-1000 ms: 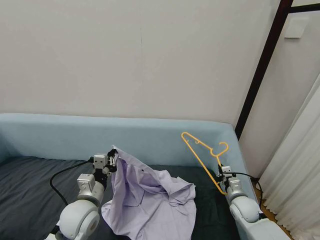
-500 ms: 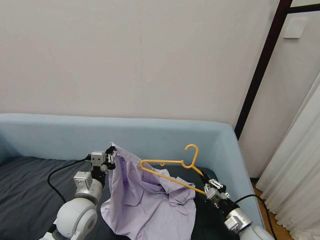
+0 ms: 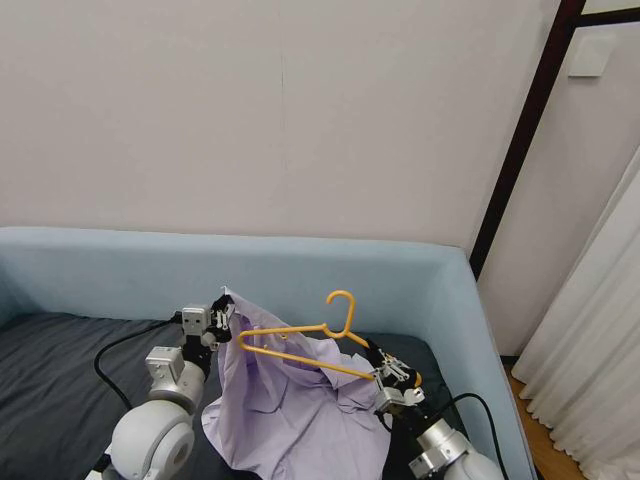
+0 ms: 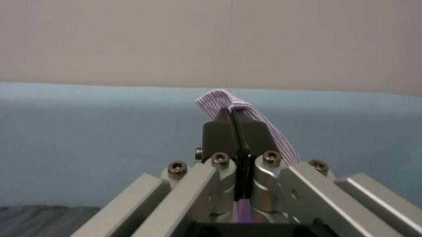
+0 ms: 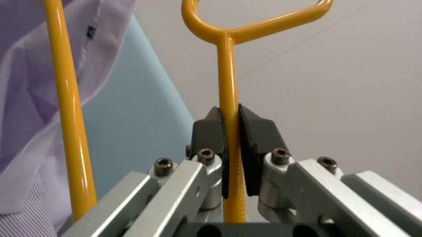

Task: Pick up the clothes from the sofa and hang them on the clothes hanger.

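- Our left gripper (image 3: 224,314) was raised above the sofa's (image 3: 110,272) dark seat (image 3: 50,370), close to the backrest; its fingers were clamped on a fold of the lilac striped shirt (image 3: 290,400), pinched right at their tips in the left wrist view (image 4: 233,123).
- The shirt hung from that grip; its lower part lay bunched near the middle of the seat.
- Our right gripper (image 3: 387,373) was above the seat's right end, beside the shirt; its fingers were closed tight on the near shoulder of the yellow hanger (image 5: 228,74), just beside the hook.
- The hanger was tilted, hook uppermost; its far shoulder reached leftward over the shirt's upper folds, near our left gripper; we could not tell whether that shoulder was inside the cloth or merely against it.
- In the right wrist view one yellow arm of the hanger ran alongside the shirt's fabric.
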{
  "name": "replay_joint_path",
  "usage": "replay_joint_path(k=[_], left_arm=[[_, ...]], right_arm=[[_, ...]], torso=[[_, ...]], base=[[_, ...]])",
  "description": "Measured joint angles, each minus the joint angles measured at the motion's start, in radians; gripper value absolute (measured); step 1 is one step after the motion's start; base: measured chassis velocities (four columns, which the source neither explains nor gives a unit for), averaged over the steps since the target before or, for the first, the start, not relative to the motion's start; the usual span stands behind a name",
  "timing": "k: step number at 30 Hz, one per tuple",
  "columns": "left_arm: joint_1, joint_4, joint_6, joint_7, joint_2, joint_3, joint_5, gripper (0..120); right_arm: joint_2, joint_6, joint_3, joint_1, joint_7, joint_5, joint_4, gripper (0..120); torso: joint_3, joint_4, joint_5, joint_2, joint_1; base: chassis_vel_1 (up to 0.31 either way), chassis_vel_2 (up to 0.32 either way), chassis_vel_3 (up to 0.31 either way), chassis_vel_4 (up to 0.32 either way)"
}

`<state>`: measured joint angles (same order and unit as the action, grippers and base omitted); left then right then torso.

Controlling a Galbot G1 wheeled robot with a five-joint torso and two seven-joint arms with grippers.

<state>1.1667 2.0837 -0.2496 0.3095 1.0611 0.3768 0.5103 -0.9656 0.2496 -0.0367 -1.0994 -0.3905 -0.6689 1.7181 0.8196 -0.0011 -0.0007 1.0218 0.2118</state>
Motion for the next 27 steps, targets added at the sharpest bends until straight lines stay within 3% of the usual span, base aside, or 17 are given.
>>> replay_joint_path(k=[12, 27], left_arm=[[0.001, 0.005, -0.011, 0.0, 0.028, -0.015, -0.004, 0], [0.013, 0.03, -0.018, 0.0, 0.019, -0.012, -0.005, 0]], right_arm=[[-0.034, -0.12, -0.069, 0.037, -0.067, -0.048, -0.049, 4], [-0.008, -0.284, -0.119, 0.059, -0.11, 0.078, -0.05, 4]], torso=[[0.0, 0.0001, 0.0002, 0.0, 0.0], [0.0, -0.0003, 0.0002, 0.0, 0.0]], base=[[0.0, 0.0, 0.0, 0.0], [0.0, 0.0, 0.0, 0.0]])
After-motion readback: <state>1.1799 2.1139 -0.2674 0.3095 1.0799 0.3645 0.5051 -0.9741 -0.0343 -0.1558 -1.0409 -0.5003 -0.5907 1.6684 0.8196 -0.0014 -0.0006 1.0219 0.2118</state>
